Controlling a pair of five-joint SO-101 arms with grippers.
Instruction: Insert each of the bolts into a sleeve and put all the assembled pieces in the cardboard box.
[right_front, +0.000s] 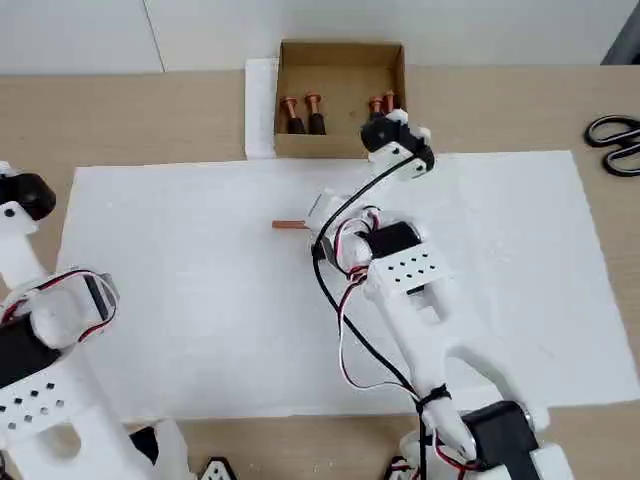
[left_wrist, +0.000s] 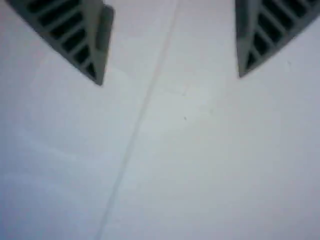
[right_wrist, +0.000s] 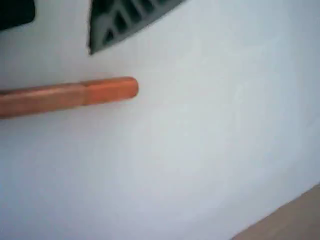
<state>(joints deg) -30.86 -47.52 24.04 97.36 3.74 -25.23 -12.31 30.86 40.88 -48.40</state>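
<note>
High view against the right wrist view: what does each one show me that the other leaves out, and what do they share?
The high view adds the cardboard box with four assembled pieces standing inside, scissors on the bare wood, and both arms. The right wrist view adds the loose rod close up: a blunt end and a seam where its shade changes. Shared: that rod over the white sheet, plus a strip of wooden table.
</note>
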